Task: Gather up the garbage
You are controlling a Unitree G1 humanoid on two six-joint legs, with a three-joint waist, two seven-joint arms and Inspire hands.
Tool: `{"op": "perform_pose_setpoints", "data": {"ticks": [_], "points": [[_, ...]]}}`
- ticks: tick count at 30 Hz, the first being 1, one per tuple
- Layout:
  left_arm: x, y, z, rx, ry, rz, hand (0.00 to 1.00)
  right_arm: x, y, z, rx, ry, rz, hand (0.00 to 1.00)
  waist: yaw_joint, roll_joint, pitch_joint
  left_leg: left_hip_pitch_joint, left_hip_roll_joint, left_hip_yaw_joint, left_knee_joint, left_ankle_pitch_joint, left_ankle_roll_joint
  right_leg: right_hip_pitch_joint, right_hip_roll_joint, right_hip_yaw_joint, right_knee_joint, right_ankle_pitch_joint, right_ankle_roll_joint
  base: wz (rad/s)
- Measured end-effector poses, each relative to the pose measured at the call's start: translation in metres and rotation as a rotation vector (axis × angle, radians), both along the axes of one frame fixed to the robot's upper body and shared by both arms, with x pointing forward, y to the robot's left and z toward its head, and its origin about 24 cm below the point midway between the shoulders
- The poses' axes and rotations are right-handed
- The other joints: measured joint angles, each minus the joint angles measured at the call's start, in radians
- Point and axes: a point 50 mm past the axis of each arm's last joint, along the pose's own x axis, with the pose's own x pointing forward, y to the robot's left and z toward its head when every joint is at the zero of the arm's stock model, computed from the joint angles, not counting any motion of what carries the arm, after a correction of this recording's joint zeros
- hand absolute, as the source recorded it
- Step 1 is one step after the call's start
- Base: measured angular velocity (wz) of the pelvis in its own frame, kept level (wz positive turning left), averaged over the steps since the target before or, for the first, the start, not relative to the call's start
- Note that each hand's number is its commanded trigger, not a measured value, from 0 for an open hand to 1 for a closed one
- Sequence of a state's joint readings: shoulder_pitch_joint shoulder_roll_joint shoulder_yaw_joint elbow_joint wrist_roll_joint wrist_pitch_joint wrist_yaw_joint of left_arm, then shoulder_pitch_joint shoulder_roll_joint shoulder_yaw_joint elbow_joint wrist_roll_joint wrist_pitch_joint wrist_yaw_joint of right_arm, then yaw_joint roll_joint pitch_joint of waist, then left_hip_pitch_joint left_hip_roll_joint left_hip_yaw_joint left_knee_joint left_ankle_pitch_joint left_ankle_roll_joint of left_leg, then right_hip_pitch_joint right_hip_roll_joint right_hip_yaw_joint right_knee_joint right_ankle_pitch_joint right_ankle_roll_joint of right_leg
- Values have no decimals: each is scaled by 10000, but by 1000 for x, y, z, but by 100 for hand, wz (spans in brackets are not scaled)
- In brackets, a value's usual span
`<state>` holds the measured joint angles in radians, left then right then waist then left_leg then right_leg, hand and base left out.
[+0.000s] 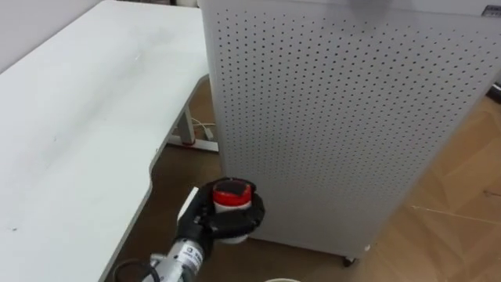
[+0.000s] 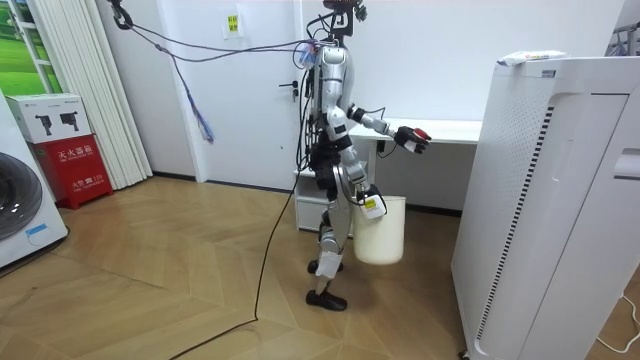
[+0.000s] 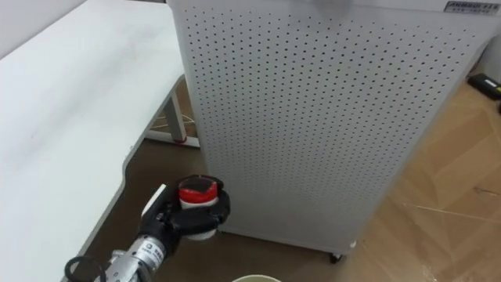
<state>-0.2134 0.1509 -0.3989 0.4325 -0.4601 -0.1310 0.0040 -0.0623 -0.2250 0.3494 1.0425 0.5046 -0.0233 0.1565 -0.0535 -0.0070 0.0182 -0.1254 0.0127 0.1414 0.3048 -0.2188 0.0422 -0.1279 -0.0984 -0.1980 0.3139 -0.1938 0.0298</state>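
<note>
While my left hand (image 1: pixel 205 225) curled round the red-capped garbage (image 1: pixel 232 193) at seven o'clock, the white bucket (image 2: pixel 380 235) hung by my right hand (image 2: pixel 369 204), which gripped it. The pick looked done, I judged. The next move called for swinging it to six o'clock over the bucket, clear of the perforated cabinet (image 1: pixel 337 117) at twelve.

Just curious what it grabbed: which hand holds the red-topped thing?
The left hand, raised before the perforated cabinet, curled round the red-capped object; the right hand hangs low at the white bucket.

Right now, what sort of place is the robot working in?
Probably a room set up like a home: a washing machine at the room view's left, a white desk, a tall perforated white appliance, wood floor.
</note>
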Motion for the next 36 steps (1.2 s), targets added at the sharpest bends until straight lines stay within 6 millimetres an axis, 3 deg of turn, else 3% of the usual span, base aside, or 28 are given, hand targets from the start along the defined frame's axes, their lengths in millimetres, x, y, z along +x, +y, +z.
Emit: {"op": "perform_pose_setpoints", "data": {"ticks": [3,8,13,18,21,22,23,24,36], "points": [[-8,-3,3,-338,-194,-436,100,1,-1,1,124,-85,-91,100,-45,90,-57,-4,6,28,3,0,0,4,2,-17,-12,30,0,0],[-32,-5,-18,-261,606,-1049,100,12,-4,6,317,-420,-151,100,-191,142,-88,-5,3,-24,14,2,-1,17,2,-3,0,39,4,1],[-50,-15,-36,-224,1467,-2083,100,19,-3,9,334,-600,-98,100,-235,141,-60,-70,23,33,6,1,-1,-64,13,-8,-6,57,-12,-1],[-55,-18,-43,-207,1761,-2617,100,20,-2,9,439,-638,-30,100,-246,235,31,-277,78,142,-7,6,-14,-311,57,33,-39,104,-46,-6],[-59,-23,-45,-204,1878,-3075,72,21,-2,9,482,-653,-72,100,-235,241,29,-539,100,151,33,15,-28,-552,83,45,-39,116,-66,0],[-61,-24,-46,-209,1909,-3286,57,21,-1,9,506,-674,-99,100,-238,241,29,-621,107,171,44,16,-29,-646,89,57,-37,118,-69,0],[-63,-25,-48,-210,1974,-3499,7,21,-1,9,506,-671,-67,100,-252,242,29,-691,110,182,54,17,-31,-706,91,57,-39,118,-69,0],[-64,-26,-48,-216,2007,-3590,0,20,0,9,507,-659,-40,100,-254,241,29,-720,111,187,63,18,-32,-726,92,57,-40,118,-69,0],[-72,-32,-54,-502,2333,-4388,0,21,1,9,503,-669,43,100,-320,213,49,-742,104,232,13,19,-34,-809,80,39,-20,117,-68,0]]}}
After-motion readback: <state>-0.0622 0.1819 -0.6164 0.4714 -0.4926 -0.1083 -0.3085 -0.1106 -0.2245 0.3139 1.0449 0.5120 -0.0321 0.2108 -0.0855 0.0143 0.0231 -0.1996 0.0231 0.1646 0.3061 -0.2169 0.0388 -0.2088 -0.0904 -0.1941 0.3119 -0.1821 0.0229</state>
